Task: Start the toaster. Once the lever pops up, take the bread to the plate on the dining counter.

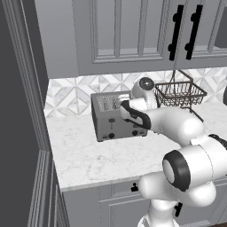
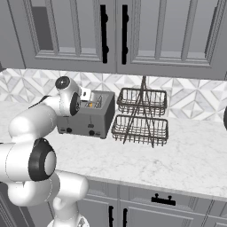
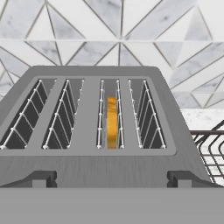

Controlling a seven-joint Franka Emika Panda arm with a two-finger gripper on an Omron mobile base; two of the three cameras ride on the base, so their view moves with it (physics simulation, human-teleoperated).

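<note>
Gripper [image 2: 87, 94] hovers over toaster [image 1: 113, 116] top, jaws spread wide, holding nothing. Toaster sits on marble worktop [image 1: 93, 155] against far tiled wall, two levers at its near edge. Bread [image 3: 112, 122] stands down in third slot from left. Wire basket rack [image 2: 142, 116] stands just right of toaster.

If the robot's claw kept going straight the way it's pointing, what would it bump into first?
Most likely the top of the toaster, near the slot holding the bread. The hand view looks at a slant onto those slots, though the exact spot is hard to judge.
</note>
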